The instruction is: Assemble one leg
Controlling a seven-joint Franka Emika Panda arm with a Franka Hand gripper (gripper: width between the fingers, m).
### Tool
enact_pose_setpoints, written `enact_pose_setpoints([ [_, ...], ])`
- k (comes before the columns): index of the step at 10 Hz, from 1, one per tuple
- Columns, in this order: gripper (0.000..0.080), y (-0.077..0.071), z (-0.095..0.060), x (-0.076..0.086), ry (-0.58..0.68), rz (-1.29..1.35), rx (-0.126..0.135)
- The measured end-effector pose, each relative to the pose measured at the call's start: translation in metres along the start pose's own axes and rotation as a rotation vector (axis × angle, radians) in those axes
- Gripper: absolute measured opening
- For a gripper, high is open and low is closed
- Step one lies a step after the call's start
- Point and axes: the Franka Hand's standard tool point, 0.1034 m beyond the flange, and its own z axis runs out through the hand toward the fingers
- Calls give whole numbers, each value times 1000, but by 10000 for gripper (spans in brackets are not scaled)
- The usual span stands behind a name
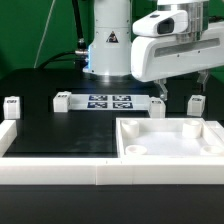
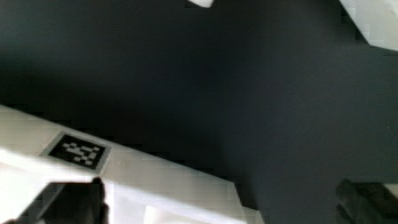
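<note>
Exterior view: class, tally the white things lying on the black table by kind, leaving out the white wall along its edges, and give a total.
Small tagged legs: 4
Large tray-shaped piece: 1
Marker board: 1
Total: 6

The black table (image 1: pixel 60 135) under my arm has a white rail (image 1: pixel 50 172) along its front edge and up the exterior view's left side. The marker board (image 1: pixel 110 101) lies flat at the back middle. Four small tagged blocks stand in a loose row: far-left leg (image 1: pixel 11 105), second leg (image 1: pixel 61 99) just beside the board, third leg (image 1: pixel 158 103) and far-right leg (image 1: pixel 197 104). The big white tray piece (image 1: pixel 170 140) sits front right, against the rail.
</note>
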Motion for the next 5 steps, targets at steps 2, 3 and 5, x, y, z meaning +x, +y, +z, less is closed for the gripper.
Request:
enact_pose_setpoints([
  [2,649,-1,0,0,0,152,7],
  [3,649,-3,1,-1,4,282,17],
  [5,649,-23,9,-14,1,541,39],
])
